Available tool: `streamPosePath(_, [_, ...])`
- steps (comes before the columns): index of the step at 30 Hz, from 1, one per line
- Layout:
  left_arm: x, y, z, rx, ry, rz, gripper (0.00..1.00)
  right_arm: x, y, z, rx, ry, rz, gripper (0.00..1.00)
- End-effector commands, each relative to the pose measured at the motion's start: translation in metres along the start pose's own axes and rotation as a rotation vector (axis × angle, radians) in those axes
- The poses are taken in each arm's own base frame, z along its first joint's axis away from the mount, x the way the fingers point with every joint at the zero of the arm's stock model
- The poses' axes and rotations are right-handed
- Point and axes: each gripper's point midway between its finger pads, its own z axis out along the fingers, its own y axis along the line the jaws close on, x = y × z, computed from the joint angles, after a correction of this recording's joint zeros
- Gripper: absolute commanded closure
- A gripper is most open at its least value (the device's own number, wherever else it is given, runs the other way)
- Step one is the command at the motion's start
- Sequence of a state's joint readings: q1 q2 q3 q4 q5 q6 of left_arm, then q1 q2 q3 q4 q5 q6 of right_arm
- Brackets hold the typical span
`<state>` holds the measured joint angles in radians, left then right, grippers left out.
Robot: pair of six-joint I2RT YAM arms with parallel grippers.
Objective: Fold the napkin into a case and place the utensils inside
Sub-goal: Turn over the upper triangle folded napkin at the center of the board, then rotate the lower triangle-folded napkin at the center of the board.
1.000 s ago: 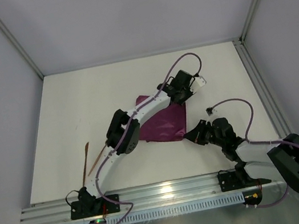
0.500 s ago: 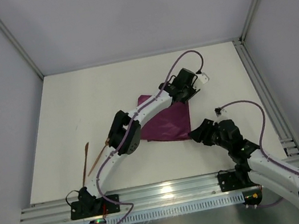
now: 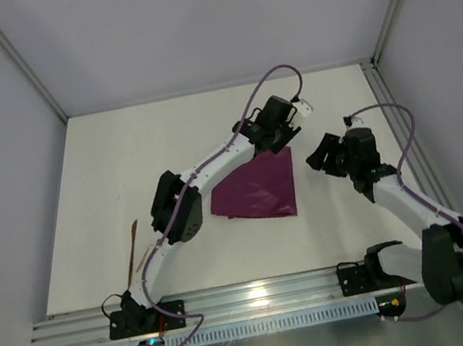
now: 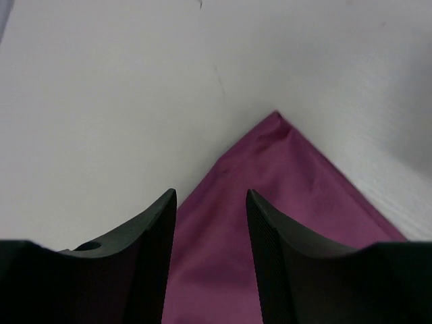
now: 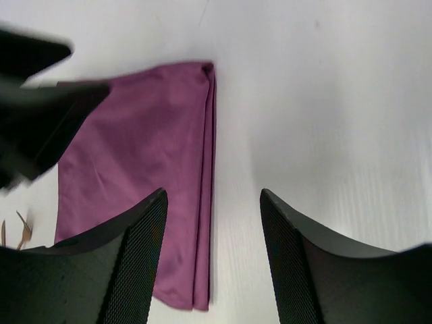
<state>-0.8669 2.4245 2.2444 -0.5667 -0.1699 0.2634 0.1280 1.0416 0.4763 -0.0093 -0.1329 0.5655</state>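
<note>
Utensils (image 3: 134,248) lie at the far left of the white table (image 3: 121,156), slim copper pieces close together near the front edge, well apart from everything else. The left arm rises from its base beside them and stretches diagonally toward the middle of the table. Next comes the napkin (image 3: 257,188), a plum-purple cloth folded flat into a smaller, roughly four-sided shape at the centre of the table, not yet a narrow case. In the right wrist view one of its edges shows several layers stacked on one another.

The left gripper (image 4: 210,199) hovers over the napkin's far right corner. Its fingers stand partly spread, with a clear gap between them, and nothing is clamped there. The cloth lies loose underneath, its pointed corner just ahead of the fingertips.

Further right, the right gripper (image 5: 214,196) hangs just beside the napkin's layered edge, mostly above bare table. Its jaws are spread wide and empty, and it touches neither cloth nor utensils.
</note>
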Motion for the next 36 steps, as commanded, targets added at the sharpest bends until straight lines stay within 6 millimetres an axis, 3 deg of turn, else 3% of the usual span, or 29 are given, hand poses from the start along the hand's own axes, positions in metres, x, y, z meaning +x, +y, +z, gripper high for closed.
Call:
streamPosePath(1, [-0.021, 0.058, -0.079, -0.103, -0.066, -0.113, 0.52, -0.048, 0.017, 0.023, -0.091, 0.02, -0.089, 0.39])
streamPosePath(2, [-0.014, 0.064, -0.087, -0.107, -0.059, -0.122, 0.52, -0.056, 0.016, 0.03, -0.093, 0.027, -0.091, 0.4])
streamPosePath(3, [-0.006, 0.063, -0.105, -0.092, -0.053, -0.121, 0.52, -0.048, 0.008, 0.047, -0.079, 0.081, -0.108, 0.41])
streamPosePath(4, [-0.002, 0.058, -0.113, -0.069, -0.052, -0.111, 0.51, -0.065, 0.016, 0.054, -0.093, 0.061, -0.127, 0.42])
streamPosePath(5, [0.005, 0.052, -0.121, -0.04, -0.038, -0.105, 0.5, -0.069, 0.017, 0.062, -0.094, 0.069, -0.139, 0.42])
streamPosePath(9, [0.034, 0.0, -0.147, 0.16, 0.028, -0.04, 0.4, -0.067, 0.015, 0.099, -0.115, 0.195, -0.189, 0.43])
streamPosePath(10, [0.048, -0.013, -0.147, 0.183, 0.061, -0.018, 0.39, -0.063, 0.014, 0.111, -0.135, 0.23, -0.207, 0.43])
streamPosePath(13, [0.058, -0.072, -0.138, 0.238, 0.076, 0.146, 0.36, -0.052, 0.008, 0.129, -0.147, 0.302, -0.212, 0.42])
streamPosePath(16, [0.059, -0.113, -0.129, 0.276, 0.079, 0.256, 0.34, -0.047, 0.01, 0.139, -0.164, 0.343, -0.216, 0.41])
streamPosePath(20, [0.065, -0.149, -0.107, 0.312, 0.096, 0.33, 0.32, -0.032, 0.005, 0.15, -0.16, 0.416, -0.235, 0.41])
streamPosePath(25, [0.067, -0.17, -0.097, 0.358, 0.105, 0.295, 0.31, -0.016, 0.017, 0.156, -0.164, 0.482, -0.279, 0.41])
streamPosePath(29, [0.076, -0.174, -0.096, 0.37, 0.13, 0.277, 0.32, -0.012, 0.013, 0.156, -0.13, 0.487, -0.282, 0.43])
streamPosePath(32, [0.085, -0.178, -0.107, 0.403, 0.14, 0.264, 0.33, -0.012, 0.01, 0.155, -0.111, 0.487, -0.285, 0.43])
streamPosePath(36, [0.093, -0.182, -0.139, 0.494, 0.176, 0.25, 0.37, -0.006, 0.009, 0.153, -0.106, 0.508, -0.265, 0.48])
